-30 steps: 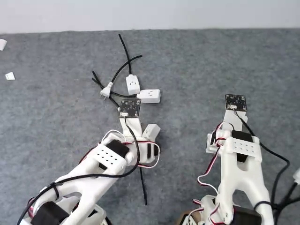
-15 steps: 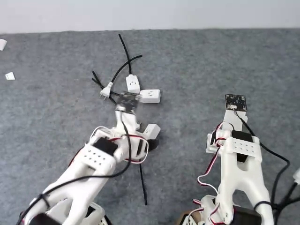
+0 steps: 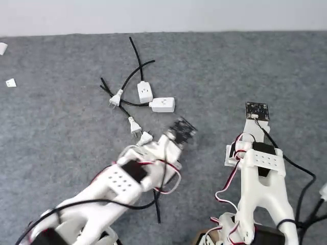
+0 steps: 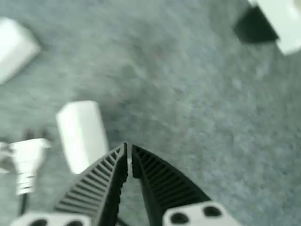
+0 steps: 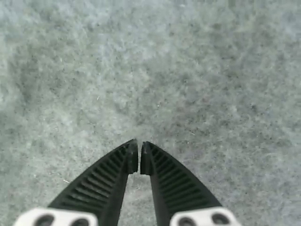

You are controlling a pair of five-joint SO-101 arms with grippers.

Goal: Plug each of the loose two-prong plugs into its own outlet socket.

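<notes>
Three white outlet sockets (image 3: 145,92) (image 3: 163,104) lie on the grey carpet with black cords. A white two-prong plug (image 3: 116,98) rests to their left, and a second plug (image 3: 134,126) lies nearer, just off the left arm's tip. In the left wrist view my left gripper (image 4: 129,151) is shut on nothing above the carpet, with a white socket block (image 4: 82,134) and a plug (image 4: 28,157) close beside it. My right gripper (image 5: 139,147) is shut over bare carpet, well to the right of the sockets.
A loose black cord (image 3: 156,206) lies between the two arms near the front. Small white scraps (image 3: 10,82) sit at the far left. The carpet's back edge meets a pale wall (image 3: 163,15). Open carpet stretches between the sockets and the right arm (image 3: 256,111).
The left arm has swung from over the sockets and plugs toward the right, uncovering the nearer plug. The right arm has not moved.
</notes>
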